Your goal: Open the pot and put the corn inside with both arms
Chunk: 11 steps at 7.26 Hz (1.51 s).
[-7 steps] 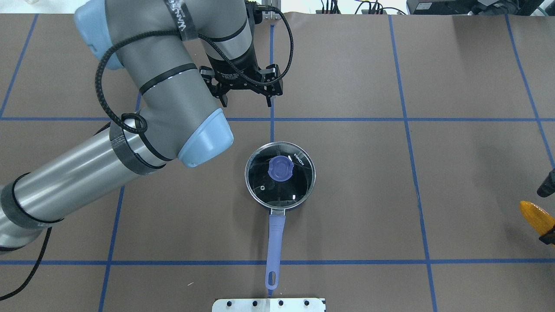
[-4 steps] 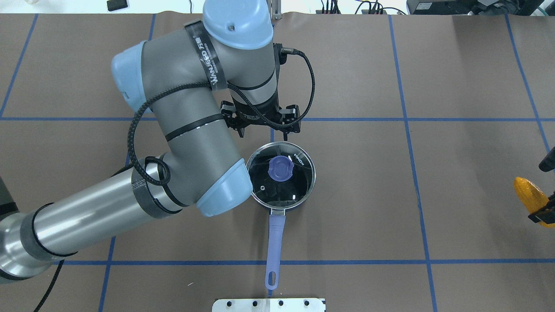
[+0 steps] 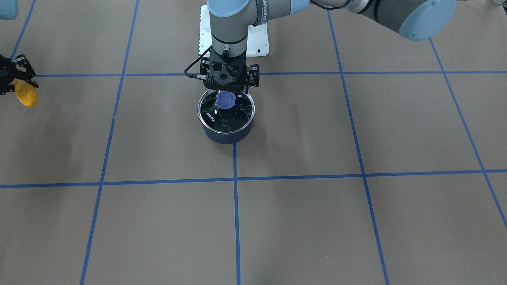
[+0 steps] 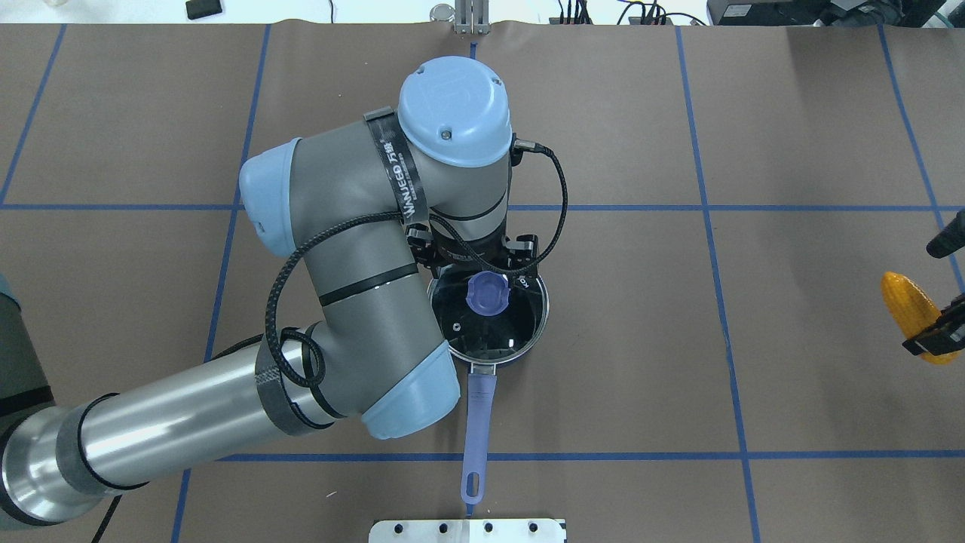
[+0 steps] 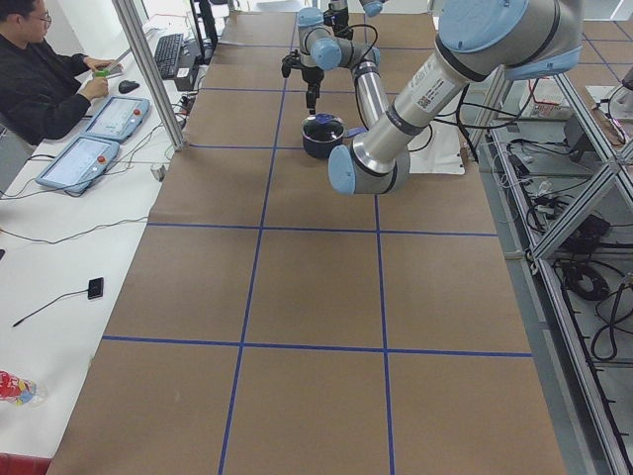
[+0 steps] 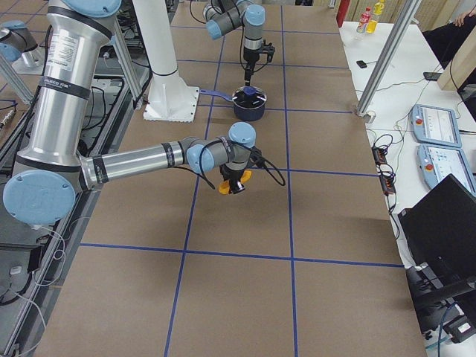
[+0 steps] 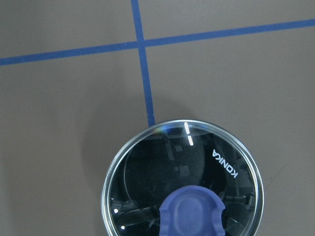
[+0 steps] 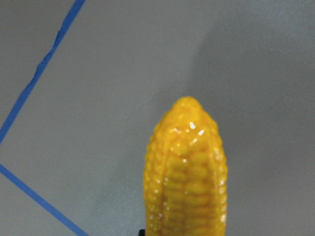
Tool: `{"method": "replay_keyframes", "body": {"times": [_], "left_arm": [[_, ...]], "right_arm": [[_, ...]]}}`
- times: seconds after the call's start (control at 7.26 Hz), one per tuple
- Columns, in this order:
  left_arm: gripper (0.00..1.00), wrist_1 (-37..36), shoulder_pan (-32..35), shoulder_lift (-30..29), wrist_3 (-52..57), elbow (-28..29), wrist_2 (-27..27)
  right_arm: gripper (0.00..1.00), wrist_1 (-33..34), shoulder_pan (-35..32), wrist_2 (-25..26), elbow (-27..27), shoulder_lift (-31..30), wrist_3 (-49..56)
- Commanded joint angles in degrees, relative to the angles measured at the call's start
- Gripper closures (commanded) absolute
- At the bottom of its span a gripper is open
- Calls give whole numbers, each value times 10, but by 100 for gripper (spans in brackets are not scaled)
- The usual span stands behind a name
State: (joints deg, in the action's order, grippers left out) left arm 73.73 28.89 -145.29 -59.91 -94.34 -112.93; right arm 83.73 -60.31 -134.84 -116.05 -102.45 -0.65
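Note:
A dark pot with a glass lid, purple knob and purple handle stands mid-table, lid on; it also shows in the front view. My left gripper hangs open above the lid near the knob and touches nothing. In the left wrist view the knob sits at the bottom edge and no fingers show. My right gripper is shut on the yellow corn at the table's right edge. The corn stands in the lower middle of the right wrist view.
Blue tape lines grid the brown table cover. A white base plate lies at the near edge behind the pot handle. An operator sits at a side bench with control tablets.
My left arm has swung toward the robot, from beyond the pot to over its lid, gripper still open. My right gripper has carried the corn slightly farther from the robot and inward.

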Motion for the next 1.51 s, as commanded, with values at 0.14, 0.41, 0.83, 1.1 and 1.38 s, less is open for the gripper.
{"method": "replay_keyframes", "body": {"times": [0.14, 0.41, 0.83, 1.1, 1.38], "left_arm": [[1, 66, -7, 1, 1, 43, 0], [1, 69, -7, 2, 5, 47, 0], [1, 70, -8, 3, 4, 50, 0], [2, 91, -8, 3, 4, 68, 0], [8, 94, -8, 3, 1, 70, -1]], "right_arm": [[70, 30, 12, -1, -15, 46, -58], [70, 30, 13, 0, -15, 48, -59], [70, 31, 14, 0, -14, 50, -59], [70, 30, 15, 0, -14, 51, -59], [70, 30, 20, 2, -14, 51, -59]]}}
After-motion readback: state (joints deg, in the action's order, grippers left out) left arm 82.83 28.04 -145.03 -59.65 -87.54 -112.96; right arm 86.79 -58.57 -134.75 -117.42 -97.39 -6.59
